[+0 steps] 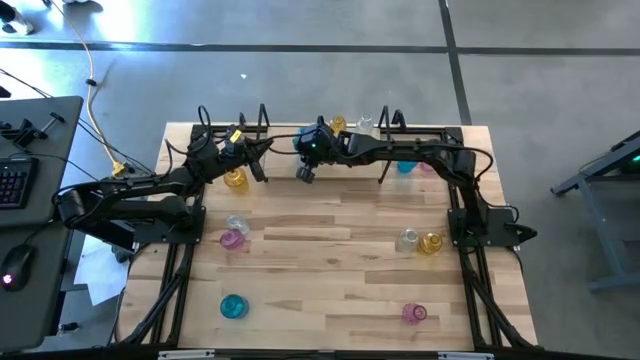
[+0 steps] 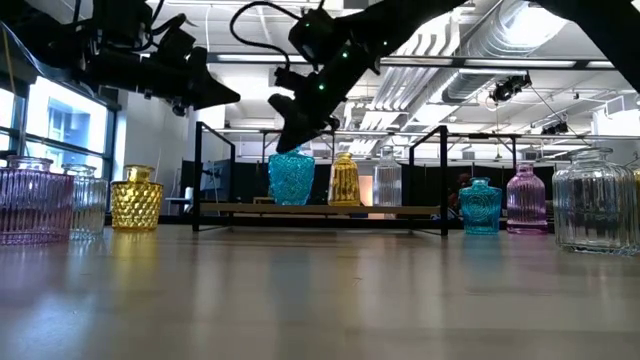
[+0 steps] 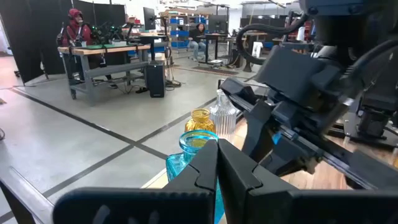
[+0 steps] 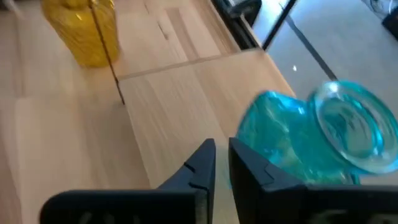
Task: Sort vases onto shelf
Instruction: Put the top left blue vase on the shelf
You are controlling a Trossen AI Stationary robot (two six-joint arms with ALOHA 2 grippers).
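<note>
The black shelf [image 2: 320, 209] stands at the table's far edge and carries a teal vase [image 2: 291, 178], a yellow vase [image 2: 344, 180] and a clear vase [image 2: 387, 183], all upright. My right gripper [image 2: 288, 128] hangs just above the teal vase [image 4: 323, 134], slanting down beside its neck. Its fingers [image 4: 222, 158] are all but shut and hold nothing. My left gripper [image 1: 255, 152] hovers near the shelf's left end, shut and empty [image 3: 217, 155]. Another yellow vase [image 1: 236, 180] stands on the table under it. My right gripper stands close beside the teal vase's shoulder [image 4: 258, 149], coming down at a slant from above. Whether the outer side of one finger touches the glass cannot be told. The vase stands upright on the shelf.
Other vases stand on the table: teal [image 1: 405, 167] and pink [image 1: 428, 165] near the shelf's right end, clear [image 1: 237, 225] and pink [image 1: 232, 240] on the left, clear [image 1: 407, 240] and yellow [image 1: 431, 243] on the right, teal [image 1: 233, 306] and pink [image 1: 414, 314] near the front.
</note>
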